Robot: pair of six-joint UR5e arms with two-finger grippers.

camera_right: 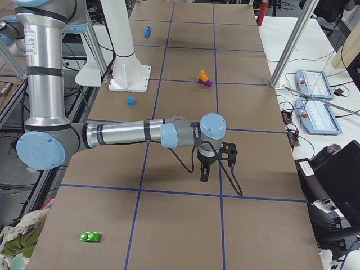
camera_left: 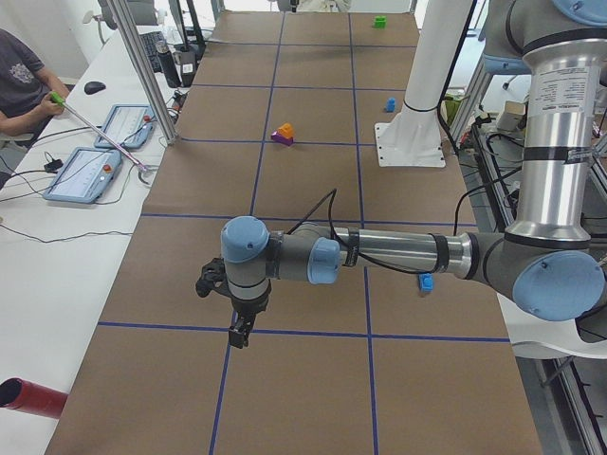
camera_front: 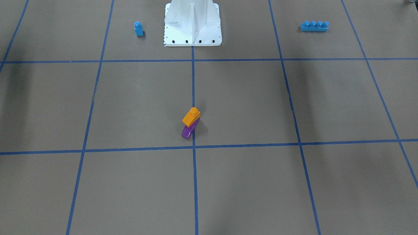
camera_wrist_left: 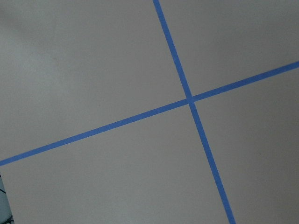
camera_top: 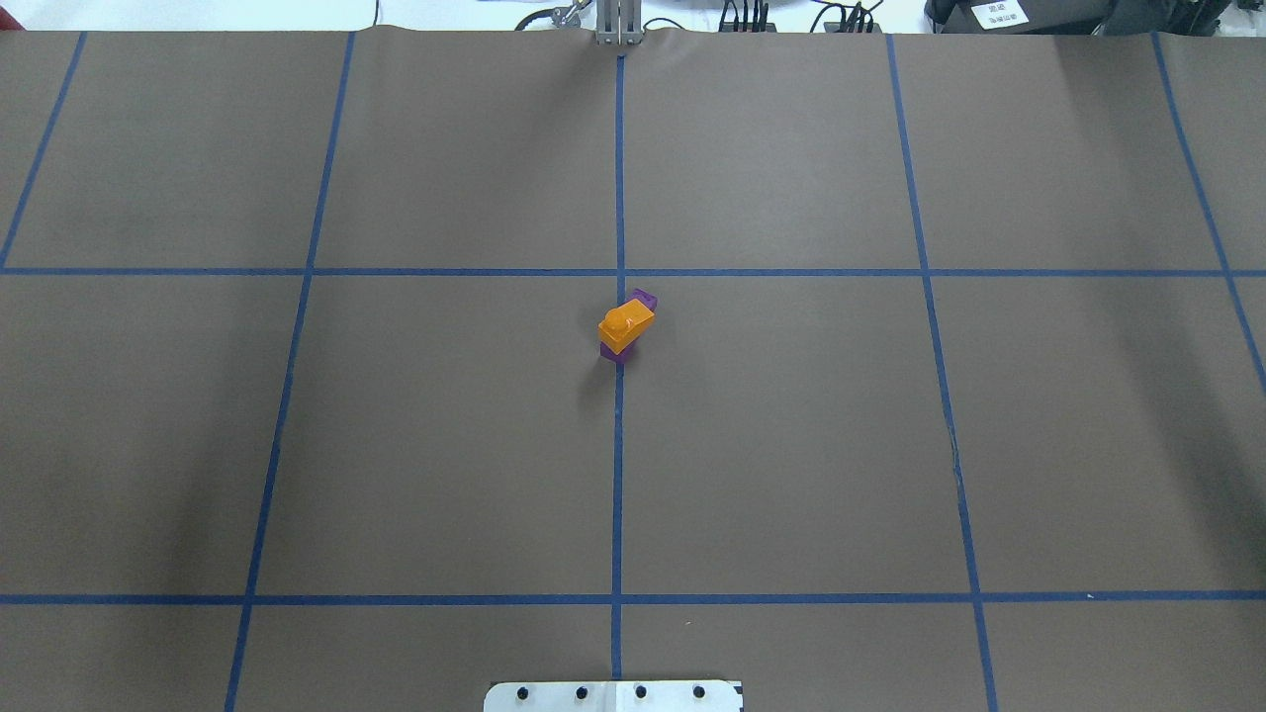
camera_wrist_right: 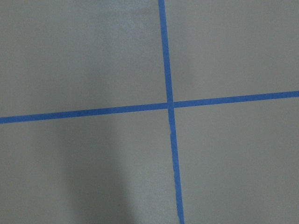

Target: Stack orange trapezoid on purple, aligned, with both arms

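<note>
The orange trapezoid (camera_front: 191,117) sits on top of the purple wedge (camera_front: 187,131) near the table's middle, by the centre tape line. From overhead the orange block (camera_top: 625,324) is turned a little against the purple one (camera_top: 645,298), which sticks out at both ends. No gripper touches them. My left gripper (camera_left: 239,332) hangs over the table far from the stack and shows only in the exterior left view. My right gripper (camera_right: 203,175) shows in the exterior right view and at the top edge of the exterior left view, also far from the stack. I cannot tell whether either is open or shut.
A small blue single-stud block (camera_front: 138,28) and a long blue four-stud brick (camera_front: 314,26) lie either side of the white pedestal base (camera_front: 192,39). A green block (camera_right: 90,237) lies at the table's right end. An operator (camera_left: 19,81) sits beside the table.
</note>
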